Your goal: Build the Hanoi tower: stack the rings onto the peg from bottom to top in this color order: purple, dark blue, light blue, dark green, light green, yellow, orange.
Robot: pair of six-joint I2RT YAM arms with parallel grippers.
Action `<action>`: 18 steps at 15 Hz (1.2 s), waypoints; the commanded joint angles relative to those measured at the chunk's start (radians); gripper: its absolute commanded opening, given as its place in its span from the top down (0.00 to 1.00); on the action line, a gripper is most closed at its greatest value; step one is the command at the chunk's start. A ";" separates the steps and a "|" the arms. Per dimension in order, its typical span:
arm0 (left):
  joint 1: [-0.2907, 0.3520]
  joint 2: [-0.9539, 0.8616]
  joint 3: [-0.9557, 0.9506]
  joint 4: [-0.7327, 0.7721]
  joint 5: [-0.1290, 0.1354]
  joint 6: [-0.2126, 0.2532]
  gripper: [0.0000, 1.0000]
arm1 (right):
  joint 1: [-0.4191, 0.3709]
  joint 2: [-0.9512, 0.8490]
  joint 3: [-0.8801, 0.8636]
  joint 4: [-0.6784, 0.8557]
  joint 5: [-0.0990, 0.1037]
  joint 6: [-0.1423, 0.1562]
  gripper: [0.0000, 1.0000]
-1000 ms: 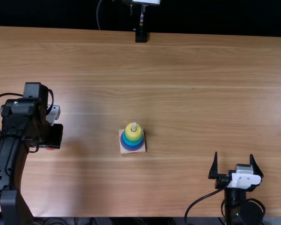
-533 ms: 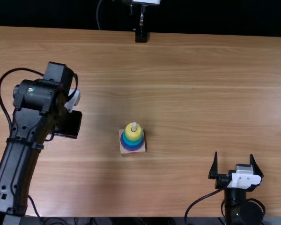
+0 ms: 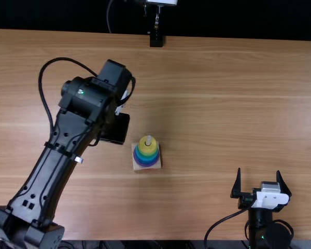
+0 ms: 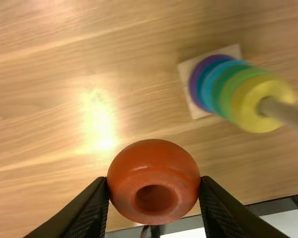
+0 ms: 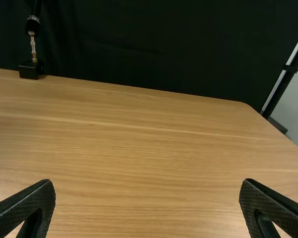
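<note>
The stack of rings (image 3: pixel 146 156) stood near the middle of the counter (image 3: pixel 207 104), six rings on their square wooden base (image 4: pixel 187 69), from the purple ring (image 4: pixel 194 82) at the bottom to the yellow ring (image 4: pixel 251 106) on top. The peg (image 4: pixel 280 113) poked up through the yellow ring, its end bare. The orange ring (image 4: pixel 155 166), last in the order, was off the counter, in our left tool (image 4: pixel 155 182); its two fingers pressed on opposite sides, closed only as far as the ring's width allowed. The ring was beside the peg, apart from it, with its hole plain to see between the fingers.

We judged the step in hand to be carrying that last ring over and threading it on. To do it well, we needed to stay higher than the peg's end, stop with hole and peg in line, and level the ring before lowering. A slow, straight descent would suit best: off-centre, the rim could catch the peg and tip the base. Once it sat on the yellow ring, we should open gently and lift straight up.

Farther out, at the counter's near edge, our right tool (image 3: pixel 258 171) was wide open and held nothing, well apart from the stack.
</note>
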 commanded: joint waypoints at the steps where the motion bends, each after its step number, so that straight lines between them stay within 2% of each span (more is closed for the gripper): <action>1: -0.037 0.042 0.077 -0.004 0.003 -0.051 1.00 | -0.006 -0.007 -0.012 -0.016 -0.003 -0.004 0.00; 3: -0.080 0.096 0.149 -0.004 0.005 -0.062 1.00 | -0.004 -0.007 -0.012 -0.016 -0.005 -0.002 0.00; 8: -0.154 0.174 0.270 -0.018 0.005 -0.123 1.00 | -0.006 -0.007 -0.012 -0.016 -0.003 -0.002 0.00; 12: -0.176 0.194 0.270 -0.018 0.007 -0.124 1.00 | -0.006 -0.007 -0.012 -0.016 -0.003 -0.004 0.00; 15: -0.176 0.194 0.266 -0.018 0.009 -0.163 1.00 | -0.006 -0.007 -0.012 -0.016 -0.003 -0.002 0.00; 18: -0.186 0.195 0.260 -0.018 0.011 -0.165 1.00 | -0.006 -0.007 -0.012 -0.016 -0.003 -0.002 0.00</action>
